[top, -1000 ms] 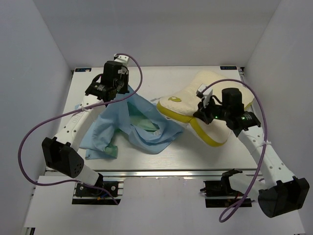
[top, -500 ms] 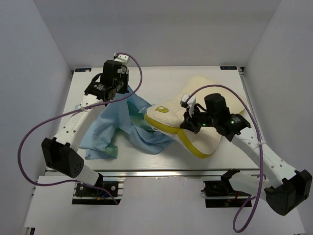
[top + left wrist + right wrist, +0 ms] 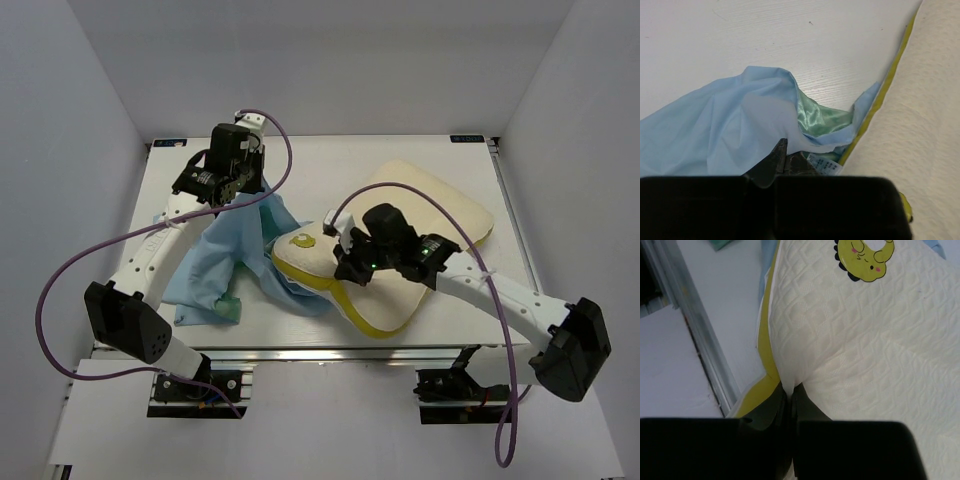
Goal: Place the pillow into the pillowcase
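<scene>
Now the table [image 3: 300,160] shows bare room along its far edge. The pillow [image 3: 440,205] spans middle to right, its left corner overlapping the pillowcase [image 3: 215,255]. The left pincer [image 3: 787,162] is clamped on the pillowcase's lifted rim, and the right pincer [image 3: 790,395] pinches pillow fabric beside the yellow edge.

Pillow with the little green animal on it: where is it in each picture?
Top view: the pillow lies middle-right, its left end on the pillowcase.
Left wrist view: a cream strip down the right side.
Right wrist view: it fills most of the picture.
Shared landmark: its yellow edge, seen in all three.
</scene>
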You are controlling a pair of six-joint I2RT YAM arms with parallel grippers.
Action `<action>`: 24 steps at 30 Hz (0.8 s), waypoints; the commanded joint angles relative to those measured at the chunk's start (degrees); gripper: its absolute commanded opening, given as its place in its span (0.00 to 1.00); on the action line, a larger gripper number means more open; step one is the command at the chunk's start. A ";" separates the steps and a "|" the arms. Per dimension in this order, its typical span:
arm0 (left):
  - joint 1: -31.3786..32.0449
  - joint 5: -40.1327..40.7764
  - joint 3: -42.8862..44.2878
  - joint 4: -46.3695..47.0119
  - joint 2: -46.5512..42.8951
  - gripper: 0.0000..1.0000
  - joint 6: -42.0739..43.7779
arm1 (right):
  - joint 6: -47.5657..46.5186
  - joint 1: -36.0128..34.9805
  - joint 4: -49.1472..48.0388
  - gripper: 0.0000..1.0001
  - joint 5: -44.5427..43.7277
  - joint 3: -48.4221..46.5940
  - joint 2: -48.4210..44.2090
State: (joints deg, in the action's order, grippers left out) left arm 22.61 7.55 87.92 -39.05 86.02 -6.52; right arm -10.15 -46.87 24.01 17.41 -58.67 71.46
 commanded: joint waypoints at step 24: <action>-0.20 -24.07 -11.19 1.43 -12.81 0.00 -5.78 | 20.78 -0.95 -22.16 0.00 -25.32 -37.20 35.93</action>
State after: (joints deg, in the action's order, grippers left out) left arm 22.22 -10.70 76.53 -38.00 76.40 -11.00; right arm 6.17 -50.02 9.10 -4.95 -89.58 106.21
